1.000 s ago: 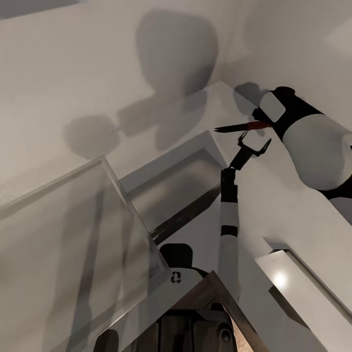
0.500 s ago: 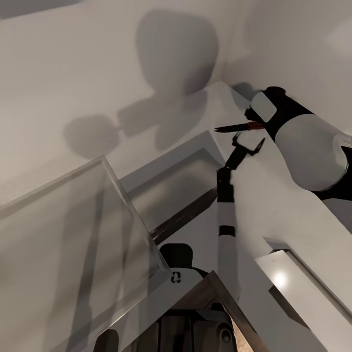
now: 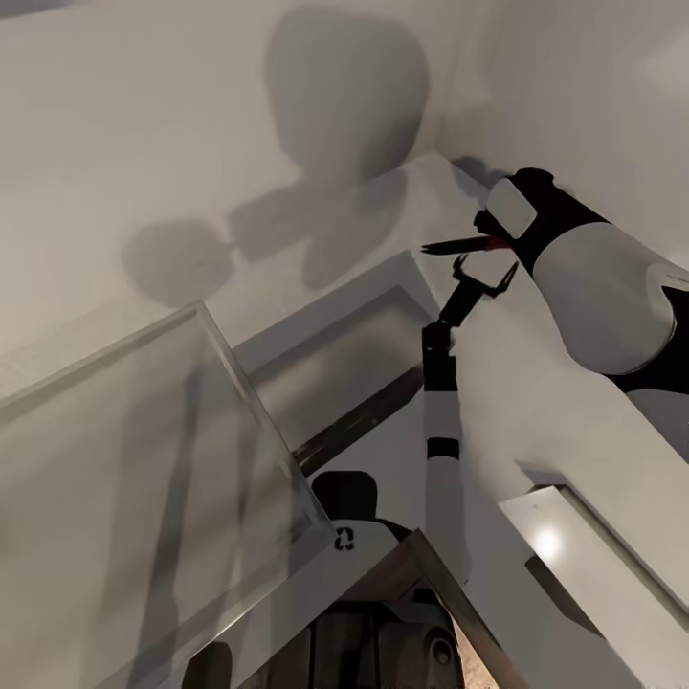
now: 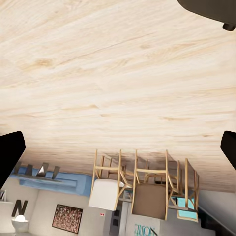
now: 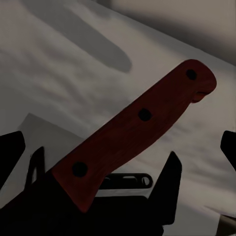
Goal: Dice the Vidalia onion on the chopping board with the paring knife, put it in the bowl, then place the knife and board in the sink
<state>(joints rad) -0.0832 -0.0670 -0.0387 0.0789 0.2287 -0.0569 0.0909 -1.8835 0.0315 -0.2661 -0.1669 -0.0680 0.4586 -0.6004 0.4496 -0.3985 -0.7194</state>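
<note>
Your paring knife [image 3: 466, 245] has a red handle with three dark rivets, plain in the right wrist view [image 5: 142, 132], and a dark pointed blade that juts out level toward the sink side. It lies loose under your open right pincer [image 3: 490, 239], on the grey table [image 3: 536, 402] near the corner of the wall.

Away from the knife, your left pincer [image 3: 481, 273] stands spread wide with nothing between its fingers. In the left wrist view its two dark fingertips [image 4: 10, 155] show at the edges, far apart, over a pale wood floor [image 4: 118, 78] and some chairs [image 4: 147, 189].

The sink [image 3: 335, 354] lies below and to the left of your right pincer. A large pale slanted panel [image 3: 124, 478] fills the lower left and hides part of the table.
</note>
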